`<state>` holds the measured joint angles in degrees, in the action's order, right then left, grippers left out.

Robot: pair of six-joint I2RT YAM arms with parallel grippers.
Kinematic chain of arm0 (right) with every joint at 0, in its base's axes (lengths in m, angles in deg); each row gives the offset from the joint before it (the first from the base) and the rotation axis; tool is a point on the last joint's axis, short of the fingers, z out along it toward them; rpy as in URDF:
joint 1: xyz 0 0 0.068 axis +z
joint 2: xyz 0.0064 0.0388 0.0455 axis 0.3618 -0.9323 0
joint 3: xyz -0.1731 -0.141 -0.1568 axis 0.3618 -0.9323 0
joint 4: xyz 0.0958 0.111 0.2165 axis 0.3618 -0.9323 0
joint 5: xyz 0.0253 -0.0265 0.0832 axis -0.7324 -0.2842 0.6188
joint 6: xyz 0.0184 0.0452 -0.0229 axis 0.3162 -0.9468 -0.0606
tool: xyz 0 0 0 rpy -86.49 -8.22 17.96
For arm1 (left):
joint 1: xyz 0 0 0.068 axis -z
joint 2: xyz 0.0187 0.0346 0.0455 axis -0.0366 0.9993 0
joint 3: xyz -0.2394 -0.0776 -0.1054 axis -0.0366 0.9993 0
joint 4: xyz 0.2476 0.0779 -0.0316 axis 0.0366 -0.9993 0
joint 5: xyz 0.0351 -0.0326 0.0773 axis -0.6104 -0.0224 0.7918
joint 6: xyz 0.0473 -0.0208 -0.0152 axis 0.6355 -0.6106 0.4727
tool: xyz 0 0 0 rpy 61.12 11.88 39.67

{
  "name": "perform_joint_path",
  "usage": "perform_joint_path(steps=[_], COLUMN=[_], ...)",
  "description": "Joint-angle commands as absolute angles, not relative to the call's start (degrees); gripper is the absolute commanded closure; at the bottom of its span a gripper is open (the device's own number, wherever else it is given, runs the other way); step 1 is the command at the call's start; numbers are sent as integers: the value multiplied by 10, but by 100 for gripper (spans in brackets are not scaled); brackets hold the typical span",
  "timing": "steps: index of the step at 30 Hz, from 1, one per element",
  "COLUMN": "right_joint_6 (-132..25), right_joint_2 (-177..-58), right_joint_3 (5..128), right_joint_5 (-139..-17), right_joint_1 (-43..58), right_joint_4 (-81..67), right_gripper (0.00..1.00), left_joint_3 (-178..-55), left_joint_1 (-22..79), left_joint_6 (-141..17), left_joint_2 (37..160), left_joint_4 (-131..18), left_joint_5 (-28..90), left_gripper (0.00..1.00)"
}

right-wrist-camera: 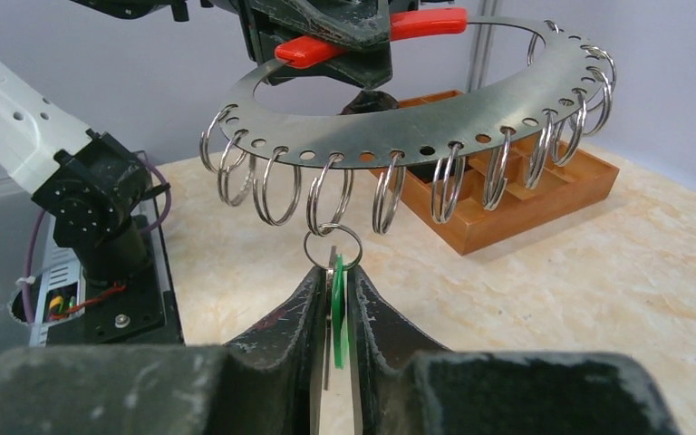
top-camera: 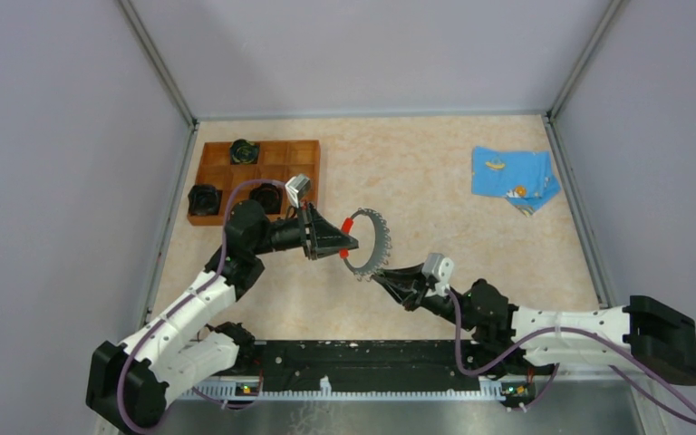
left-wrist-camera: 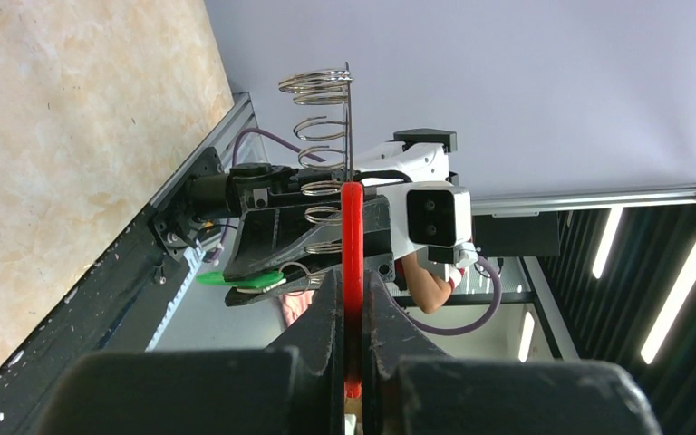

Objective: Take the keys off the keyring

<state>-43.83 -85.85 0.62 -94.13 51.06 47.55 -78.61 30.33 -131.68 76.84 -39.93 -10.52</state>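
Observation:
The keyring [top-camera: 379, 243] is a flat grey metal ring with a row of holes and several small split rings hanging from it [right-wrist-camera: 471, 127]. My left gripper [top-camera: 349, 243] is shut on its red section [left-wrist-camera: 352, 245], holding it above the table. My right gripper [top-camera: 376, 276] is closing on the green-headed key [right-wrist-camera: 337, 308], which hangs by a small split ring [right-wrist-camera: 332, 245] from one of the keyring's loops. In the right wrist view the key [left-wrist-camera: 240, 279] shows edge-on between the right gripper's fingers.
A wooden compartment tray [top-camera: 304, 163] with black round pucks [top-camera: 244, 151] stands at the back left. A blue patterned cloth [top-camera: 512, 178] lies at the back right. Grey walls enclose the table.

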Motion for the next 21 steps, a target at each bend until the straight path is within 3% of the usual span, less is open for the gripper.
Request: perform_joint_path(steps=[1, 4, 21], right_joint_6=[-454, -461, -538], right_joint_2=[-857, -836, -783], right_joint_3=[40, 58, 184], right_joint_5=[-947, -956, -950], right_joint_1=[517, 517, 517], right_joint_4=[474, 402, -26], right_gripper=[90, 100, 100], left_joint_3=[-797, -797, -829], left_joint_1=[301, 301, 300], left_joint_6=[-1311, -1295, -1112], left_joint_2=[753, 753, 777], left_joint_4=[-393, -401, -426], left_joint_5=[-109, -112, -146], left_gripper=[100, 100, 100])
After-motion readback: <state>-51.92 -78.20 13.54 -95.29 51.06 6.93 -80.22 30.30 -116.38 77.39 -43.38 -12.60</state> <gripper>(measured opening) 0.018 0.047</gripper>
